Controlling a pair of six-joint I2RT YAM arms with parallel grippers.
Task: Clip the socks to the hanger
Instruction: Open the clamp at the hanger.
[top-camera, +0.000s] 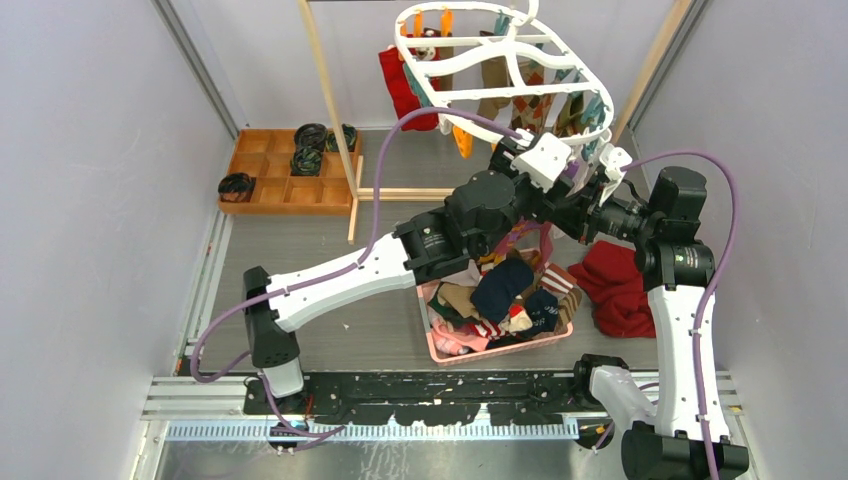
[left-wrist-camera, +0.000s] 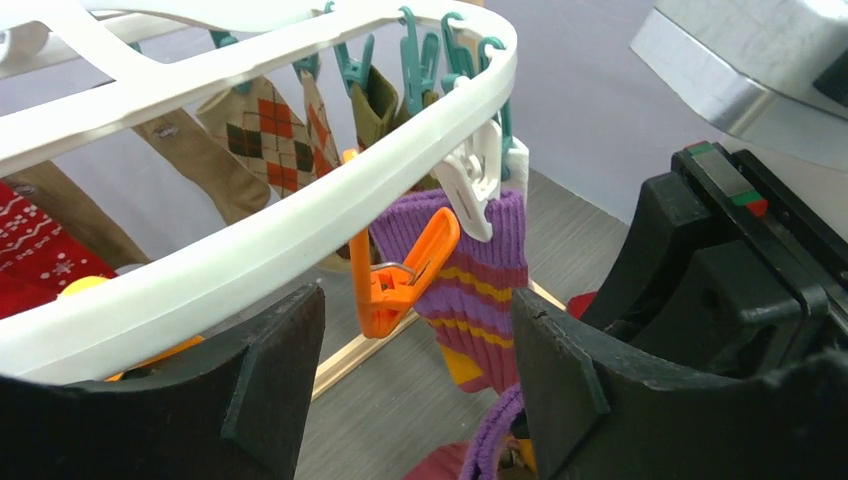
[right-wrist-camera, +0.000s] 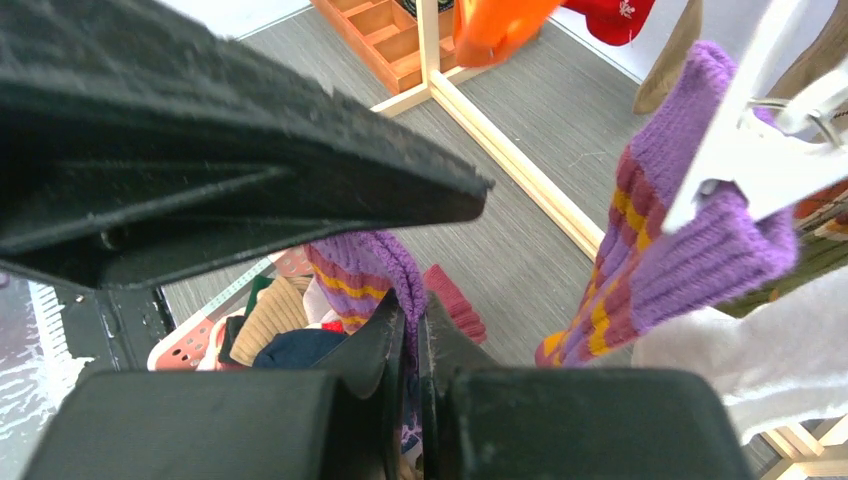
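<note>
Sock (left-wrist-camera: 480, 290), purple-ribbed with yellow and maroon stripes, hangs from a white peg (left-wrist-camera: 475, 180) on the hanger (left-wrist-camera: 250, 250) at its near-right rim; right gripper (right-wrist-camera: 418, 310) pinches its twin (right-wrist-camera: 365, 275), left gripper (left-wrist-camera: 415, 315) with jaws apart.

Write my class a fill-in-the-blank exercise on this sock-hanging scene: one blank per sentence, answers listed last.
The closed peg holding the hung striped sock to the hanger is coloured ____.
The empty peg before the open left end effector is coloured ____.
The right end effector is shut on a second sock, mainly ____.
The loose socks lie in a basket coloured ____.
Answers: white, orange, purple, pink.
</note>
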